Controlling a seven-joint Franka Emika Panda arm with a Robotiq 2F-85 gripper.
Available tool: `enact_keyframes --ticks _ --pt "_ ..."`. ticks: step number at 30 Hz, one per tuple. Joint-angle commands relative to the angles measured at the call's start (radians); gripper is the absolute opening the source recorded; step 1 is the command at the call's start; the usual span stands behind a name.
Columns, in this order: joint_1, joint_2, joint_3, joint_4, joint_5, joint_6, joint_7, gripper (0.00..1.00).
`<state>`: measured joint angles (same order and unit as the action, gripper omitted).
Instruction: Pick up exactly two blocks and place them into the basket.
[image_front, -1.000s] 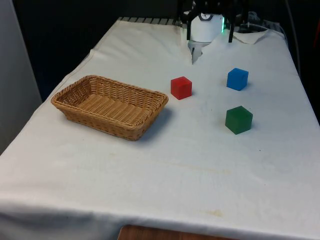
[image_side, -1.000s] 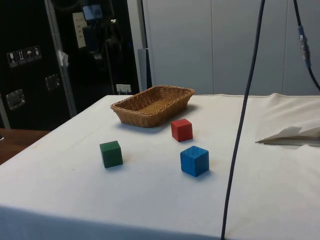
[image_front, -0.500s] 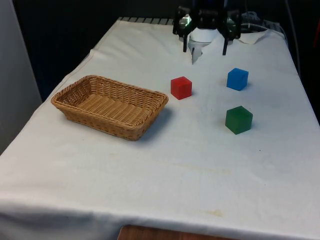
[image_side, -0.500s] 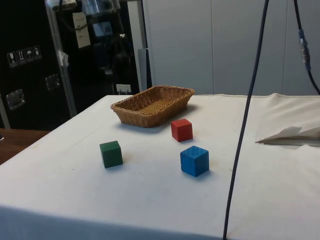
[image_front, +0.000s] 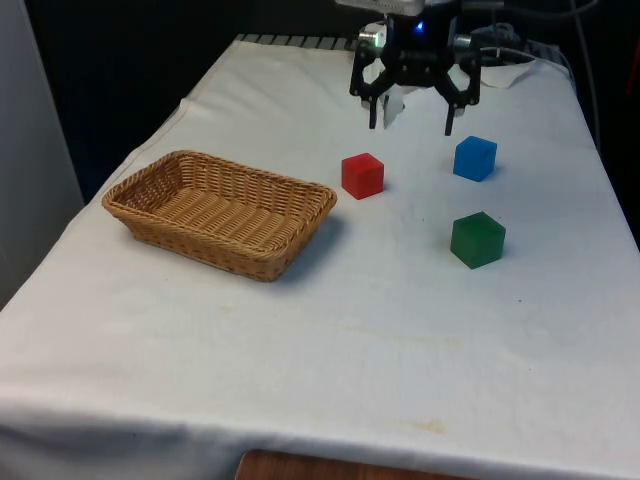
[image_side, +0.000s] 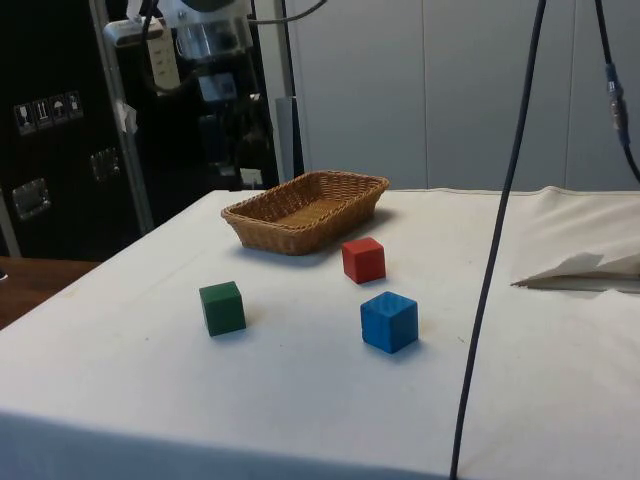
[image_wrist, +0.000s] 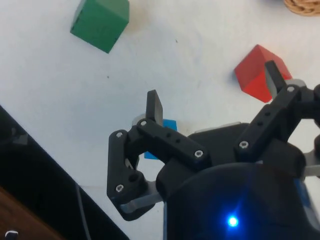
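The gripper (image_front: 411, 124) hangs above the far end of the white tablecloth (image_front: 330, 330) with its fingers spread wide apart and nothing between them, above the gap between the red block (image_front: 362, 175) and the blue block (image_front: 475, 158). All three blocks rest on the cloth, the green block (image_front: 477, 240) nearest the camera, and the wicker basket (image_front: 219, 211) sits towards the front view's left holding nothing. Dark cabinets (image_side: 60, 120) and pale wall panels (image_side: 450, 90) stand behind the table in the side view, where a black cable (image_side: 495, 250) hangs across the foreground.
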<state>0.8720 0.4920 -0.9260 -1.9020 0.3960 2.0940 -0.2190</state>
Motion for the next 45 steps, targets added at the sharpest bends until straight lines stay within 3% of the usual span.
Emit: enact_keyframes --ticks 1,5,6,7,14,15,16,19,22,23,24,25,29,30,31,37,38,39,45 --pt "0.022 -0.031 -0.007 -0.044 0.0 0.047 0.003 1.0" --pt "0.016 -0.045 0.008 -0.065 -0.004 0.09 0.008 1.0" --pt "0.0 -0.03 0.018 -0.043 0.001 0.063 0.003 1.0" --pt "0.016 -0.047 0.01 -0.069 -0.007 0.096 0.011 1.0" --pt "0.017 -0.078 0.018 -0.106 -0.022 0.124 0.015 1.0" --pt "0.0 -0.065 0.028 -0.084 -0.012 0.095 0.008 1.0" --pt "0.018 -0.082 0.018 -0.113 -0.023 0.131 0.015 1.0" --pt "0.022 -0.096 0.021 -0.14 -0.025 0.164 0.015 1.0" --pt "0.022 -0.104 0.024 -0.157 -0.027 0.185 0.015 1.0" --pt "0.0 -0.081 0.039 -0.124 -0.012 0.157 0.008 1.0" --pt "0.022 -0.106 0.025 -0.163 -0.027 0.193 0.015 1.0" --pt "0.023 -0.11 0.027 -0.174 -0.026 0.21 0.014 1.0" --pt "0.023 -0.118 0.031 -0.197 -0.027 0.242 0.013 1.0" --pt "0.0 -0.095 0.046 -0.158 -0.012 0.206 0.006 1.0" --pt "0.022 -0.121 0.032 -0.203 -0.028 0.25 0.012 1.0" --pt "0.023 -0.127 0.034 -0.244 -0.03 0.3 0.005 1.0" --pt "0.0 -0.104 0.049 -0.205 -0.012 0.266 -0.002 1.0" --pt "0.023 -0.127 0.034 -0.25 -0.03 0.307 0.003 1.0" --pt "0.02 -0.126 0.045 -0.293 -0.023 0.364 -0.003 1.0"
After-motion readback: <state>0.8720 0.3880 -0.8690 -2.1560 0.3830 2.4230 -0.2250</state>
